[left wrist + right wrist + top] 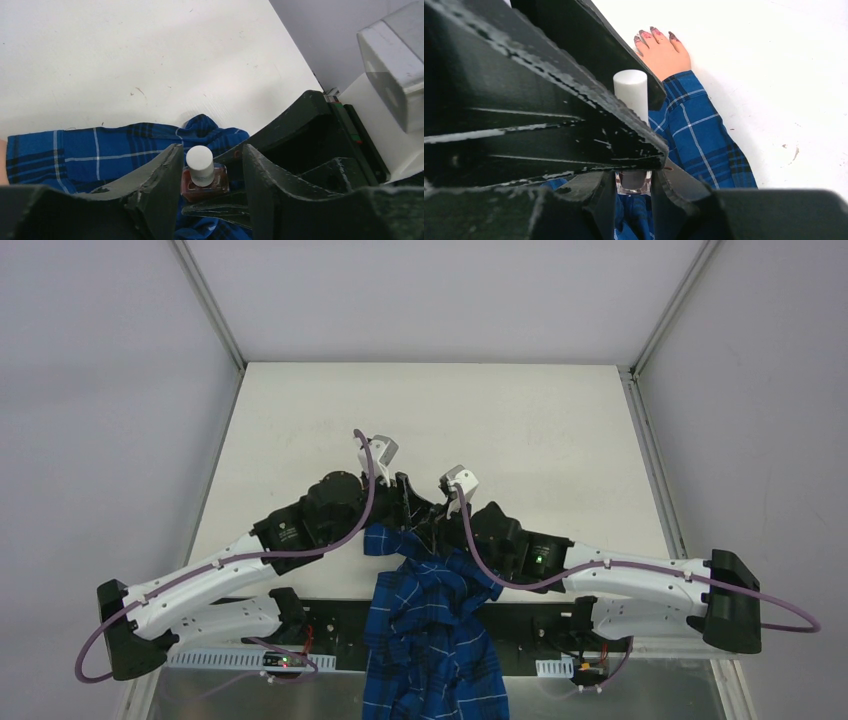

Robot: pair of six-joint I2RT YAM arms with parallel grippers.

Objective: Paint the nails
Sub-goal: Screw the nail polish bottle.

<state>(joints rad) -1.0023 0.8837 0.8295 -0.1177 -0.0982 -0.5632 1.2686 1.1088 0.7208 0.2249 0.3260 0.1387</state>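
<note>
Currently the right pincer (634,182) pinches the glass base of the polish bottle (205,182) and holds it upright. The left pincer (212,152) is spread around the white cap (630,90), with a gap visible on each side. The nails (655,32), dark reddish-purple, tip a pale hand (666,55) lying flat on the bench (125,50) left of the middle, towards the near edge. Its plaid sleeve (696,130) trails over that edge.

Hazards:
- An off-centre closure on the cap may tilt the bottle in the right grip.
- The bottle appears to sit over the sleeve, so polish spilled on opening would stain the fabric.
- A weak base grip may let the bottle turn with the cap.
</note>
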